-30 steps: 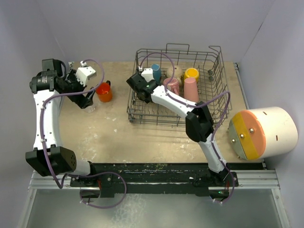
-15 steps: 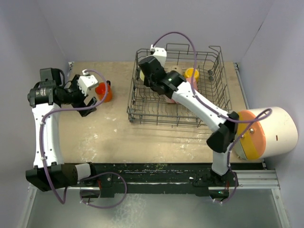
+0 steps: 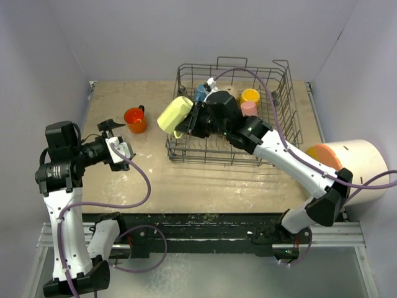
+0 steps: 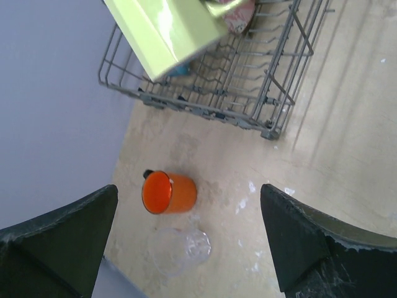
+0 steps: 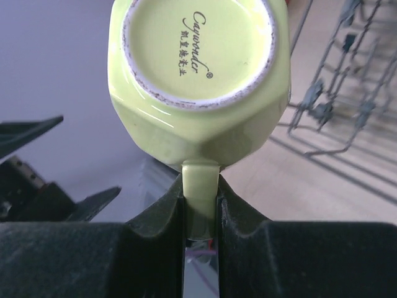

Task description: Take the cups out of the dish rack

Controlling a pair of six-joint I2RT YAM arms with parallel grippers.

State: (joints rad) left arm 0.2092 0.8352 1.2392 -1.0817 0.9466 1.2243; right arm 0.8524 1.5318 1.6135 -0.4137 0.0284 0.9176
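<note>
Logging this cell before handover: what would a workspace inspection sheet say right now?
Surface: beige tabletop, white scuffs.
Job's things: pale yellow-green ceramic mug held above grey wire dish rack, left side; blue cup, yellow cup, pink cup inside; orange mug, clear glass on table.
Clutter: big white cylinder with orange end, right.
Grippers: right gripper shut on the mug's handle; left gripper open, empty.
Cables: purple cables loop along both arms.
Surroundings: plain pale walls.

cylinder (image 3: 358, 169): big, white, lying on its side at counter's right edge, orange-and-yellow flat end facing left
counter (image 3: 205, 180): beige, white specks
walls (image 3: 186, 31): pale lilac-grey
</note>
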